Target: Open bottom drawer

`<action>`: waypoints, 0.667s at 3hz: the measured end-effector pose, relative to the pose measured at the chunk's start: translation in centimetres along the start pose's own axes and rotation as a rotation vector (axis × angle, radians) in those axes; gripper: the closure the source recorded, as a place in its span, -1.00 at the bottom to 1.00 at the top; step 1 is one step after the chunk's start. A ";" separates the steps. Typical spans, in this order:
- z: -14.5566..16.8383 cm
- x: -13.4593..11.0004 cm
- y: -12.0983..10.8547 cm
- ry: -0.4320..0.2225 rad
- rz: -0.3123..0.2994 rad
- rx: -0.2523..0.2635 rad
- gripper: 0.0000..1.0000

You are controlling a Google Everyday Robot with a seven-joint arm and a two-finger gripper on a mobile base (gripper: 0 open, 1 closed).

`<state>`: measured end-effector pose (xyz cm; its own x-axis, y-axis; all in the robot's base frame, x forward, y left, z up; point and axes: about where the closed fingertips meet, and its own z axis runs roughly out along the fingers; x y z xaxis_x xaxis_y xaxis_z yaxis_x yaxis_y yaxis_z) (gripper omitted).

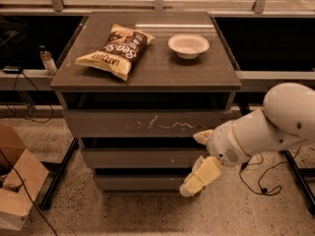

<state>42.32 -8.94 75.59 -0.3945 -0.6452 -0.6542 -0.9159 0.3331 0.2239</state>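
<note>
Clearance seems to explain the stance: the gripper (193, 162) hangs spread wide and empty before the cabinet's (147, 77) right side. Its lower finger (199, 177) angles down and to the left, so the tip sits at the right end of the bottom drawer (140, 182). That plain, handle-less front stretches away to the gripper's left, level with the lower tip, and looks fully shut. The upper finger (203, 136) rides higher, near the seam under the scratched top drawer (142, 124), so the middle drawer (133, 157) lies between the two. With nothing to grab on a flat front, my reading is that the low tip is meant to catch its edge or the dark gap above it (whether it touches yet, I cannot tell).

The white forearm (256, 134) comes in low from the gripper's right, sloping down toward the wrist. The rounded elbow housing (291, 109) sits up and behind it. A chip bag (114, 50) and a bowl (188, 44) rest on the cabinet top, well above the gripper and apart from it.
</note>
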 end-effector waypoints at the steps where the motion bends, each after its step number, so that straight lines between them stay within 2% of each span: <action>1: 3.3 2.4 -0.4 -0.073 0.053 -0.007 -1.00; 2: 7.5 5.6 -2.6 -0.192 0.084 -0.046 -1.00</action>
<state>43.03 -8.32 65.91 -0.4522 -0.4723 -0.7566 -0.8847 0.3452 0.3133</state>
